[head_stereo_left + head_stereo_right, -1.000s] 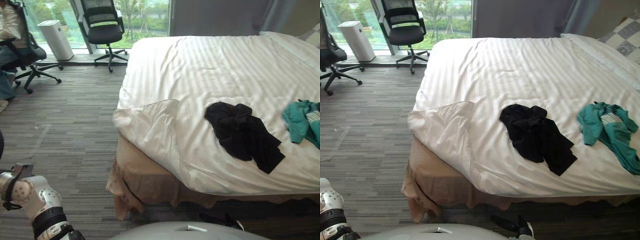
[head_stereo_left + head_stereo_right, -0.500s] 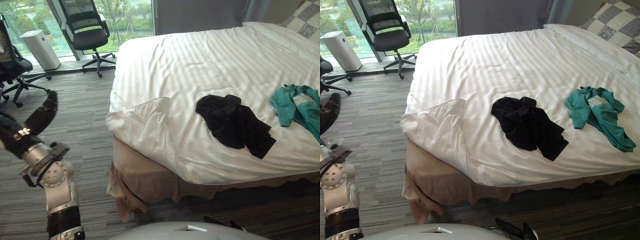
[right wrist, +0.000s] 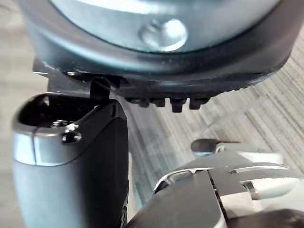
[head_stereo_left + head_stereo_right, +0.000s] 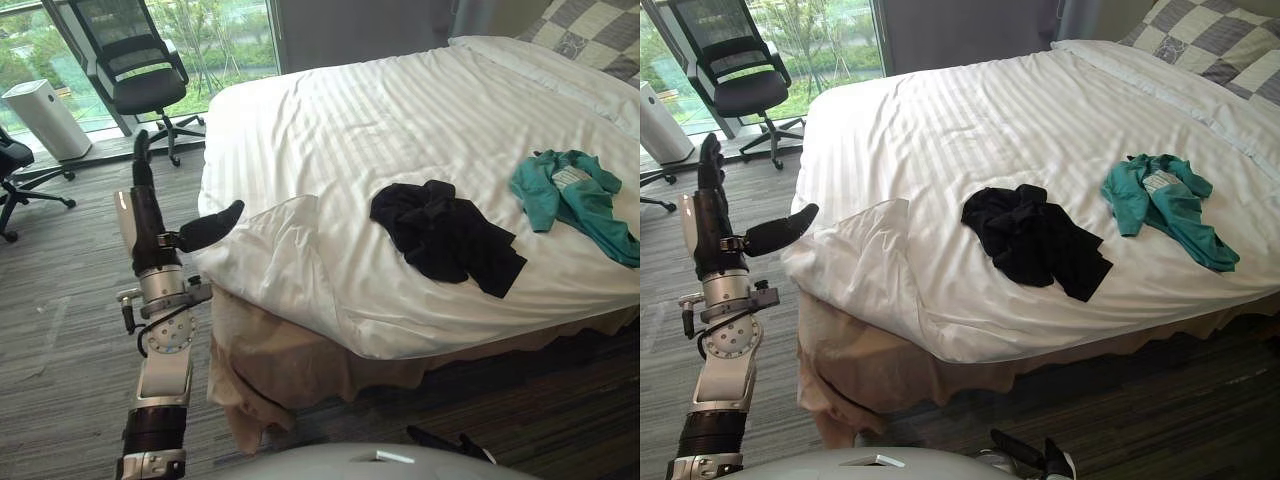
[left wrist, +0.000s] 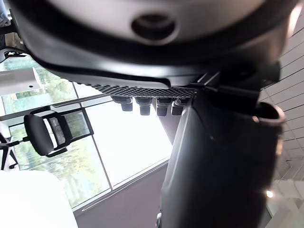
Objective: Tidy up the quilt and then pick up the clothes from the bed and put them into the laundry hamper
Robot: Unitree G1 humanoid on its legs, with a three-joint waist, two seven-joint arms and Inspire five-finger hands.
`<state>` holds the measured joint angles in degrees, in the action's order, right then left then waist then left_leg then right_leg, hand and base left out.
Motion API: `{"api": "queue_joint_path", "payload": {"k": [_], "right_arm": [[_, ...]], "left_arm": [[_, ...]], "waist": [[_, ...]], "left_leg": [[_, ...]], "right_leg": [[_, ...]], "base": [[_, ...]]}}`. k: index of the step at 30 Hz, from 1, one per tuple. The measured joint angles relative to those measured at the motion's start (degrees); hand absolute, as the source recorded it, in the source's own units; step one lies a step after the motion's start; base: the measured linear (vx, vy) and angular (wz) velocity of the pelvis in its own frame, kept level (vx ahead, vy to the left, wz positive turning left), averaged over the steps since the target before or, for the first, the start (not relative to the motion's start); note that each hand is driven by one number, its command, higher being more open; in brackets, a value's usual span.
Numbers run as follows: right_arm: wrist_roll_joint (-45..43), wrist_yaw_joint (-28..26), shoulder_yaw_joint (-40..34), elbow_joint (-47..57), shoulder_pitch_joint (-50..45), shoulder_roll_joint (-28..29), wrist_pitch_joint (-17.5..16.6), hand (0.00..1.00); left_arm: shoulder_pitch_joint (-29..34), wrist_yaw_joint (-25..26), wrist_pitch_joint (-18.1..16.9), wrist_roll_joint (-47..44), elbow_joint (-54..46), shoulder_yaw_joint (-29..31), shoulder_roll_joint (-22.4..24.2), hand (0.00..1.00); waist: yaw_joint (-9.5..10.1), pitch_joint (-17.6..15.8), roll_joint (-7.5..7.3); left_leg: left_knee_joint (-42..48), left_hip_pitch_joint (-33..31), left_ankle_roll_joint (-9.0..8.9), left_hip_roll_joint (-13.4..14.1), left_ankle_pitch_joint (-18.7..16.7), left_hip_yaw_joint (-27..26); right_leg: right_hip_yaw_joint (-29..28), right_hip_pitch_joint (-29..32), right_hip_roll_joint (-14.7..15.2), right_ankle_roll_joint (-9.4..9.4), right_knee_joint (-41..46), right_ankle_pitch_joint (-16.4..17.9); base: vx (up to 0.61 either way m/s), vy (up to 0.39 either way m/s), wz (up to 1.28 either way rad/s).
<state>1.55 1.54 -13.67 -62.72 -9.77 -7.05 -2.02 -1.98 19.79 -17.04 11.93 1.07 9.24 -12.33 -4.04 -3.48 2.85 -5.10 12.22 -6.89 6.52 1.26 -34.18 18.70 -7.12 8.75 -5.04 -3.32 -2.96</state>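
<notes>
A white striped quilt [image 4: 400, 120] covers the bed, and its near left corner [image 4: 280, 250] lies folded back and rumpled. A crumpled black garment [image 4: 440, 235] rests on the quilt near the front edge. Further right lies a teal garment [image 4: 575, 200]. My left hand [image 4: 140, 200] is raised beside the folded corner, open, fingers straight up and thumb [image 4: 212, 226] reaching toward the quilt, apart from it. In its own wrist view my left hand [image 5: 218, 156] holds nothing. My right hand [image 3: 71, 156] hangs low over the carpet, open and empty.
A black office chair [image 4: 140, 75] and a white air purifier [image 4: 45, 115] stand by the window at the far left. Part of another chair [image 4: 15, 165] shows at the left edge. Checked pillows [image 4: 590, 30] lie at the bed's head. Striped carpet [image 4: 60, 330] runs left of the bed.
The camera has swung toward the bed. My left arm has lifted from low by the floor up beside the quilt's folded corner, hand now upright. The clothes have not moved.
</notes>
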Motion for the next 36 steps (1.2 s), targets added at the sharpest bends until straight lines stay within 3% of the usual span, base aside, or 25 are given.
{"api": "queue_joint_path", "payload": {"k": [10,20,29,36], "right_arm": [[0.14,-0.27,0.90,0.74,0.52,0.13,0.05,1.00],[0.18,-0.13,1.89,2.94,2.36,0.57,0.06,1.00],[0.13,1.54,1.60,5.39,6.38,0.73,0.05,1.00],[0.12,2.50,0.73,6.87,7.10,1.22,0.01,1.00]], "left_arm": [[-2.79,-5.22,3.60,2.09,8.18,-4.13,-1.89,1.00],[-10.16,-5.53,5.57,2.02,13.26,-5.41,-2.68,1.00],[-25.53,-5.53,6.16,1.97,17.84,-9.44,-4.68,1.00],[-28.57,-5.51,7.40,1.98,21.94,-10.17,-4.71,1.00]], "waist": [[-1.00,-0.43,-0.73],[-1.83,-1.63,-1.49],[-2.64,-7.98,-2.45],[-3.57,-11.06,-2.39]], "left_leg": [[0.02,-0.81,-0.23,-0.05,-0.17,-0.36],[0.25,-6.49,0.18,-0.08,0.15,-0.57],[1.12,-14.18,1.94,-1.00,0.85,-1.77],[3.10,-15.77,2.30,-0.90,-0.10,-1.87]], "right_leg": [[-0.02,0.70,-0.10,-0.19,-0.96,-0.40],[-0.54,6.26,0.14,0.21,-0.82,-1.30],[-2.73,14.89,1.42,0.16,0.45,-3.31],[-3.36,16.36,2.20,0.10,1.23,-3.40]], "base": [[-0.01,-0.002,-0.02],[0.01,-0.003,0.00],[-0.05,0.006,-0.05],[-0.02,0.015,-0.02]]}}
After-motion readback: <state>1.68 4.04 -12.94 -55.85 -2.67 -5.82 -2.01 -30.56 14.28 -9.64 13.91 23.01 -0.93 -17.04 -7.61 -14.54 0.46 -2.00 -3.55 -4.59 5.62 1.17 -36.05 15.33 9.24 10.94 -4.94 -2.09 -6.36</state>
